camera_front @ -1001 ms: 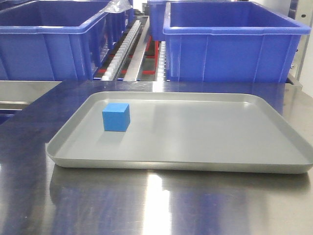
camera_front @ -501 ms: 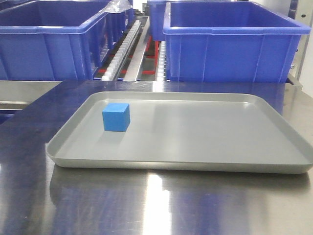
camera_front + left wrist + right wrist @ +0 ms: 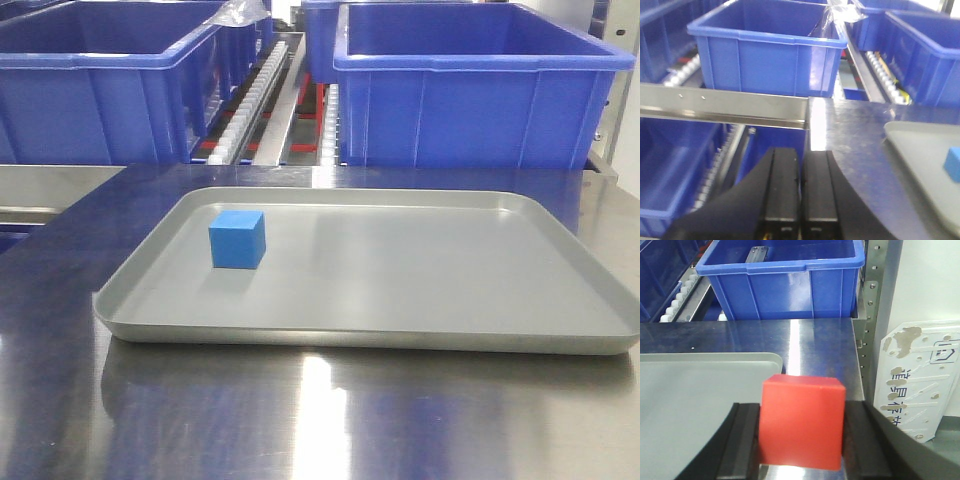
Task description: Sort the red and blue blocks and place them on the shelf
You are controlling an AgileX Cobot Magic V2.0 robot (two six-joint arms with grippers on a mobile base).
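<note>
The blue block (image 3: 237,239) sits on the left part of the grey tray (image 3: 400,330); in the left wrist view the blue block (image 3: 953,163) shows at the right edge. My right gripper (image 3: 802,412) is shut on the red block (image 3: 802,422), held above the tray's right corner and the steel table. My left gripper (image 3: 801,155) is shut with nothing in it, hovering off the table's left edge. The shelf (image 3: 722,106) shows its steel front rail and white roller tracks (image 3: 255,100) under the bins. Neither gripper appears in the front view.
Large blue bins (image 3: 470,80) stand on the shelf behind the table, another bin (image 3: 767,47) to the left. A steel upright (image 3: 875,305) and a white panel (image 3: 922,380) stand right of the table (image 3: 320,420).
</note>
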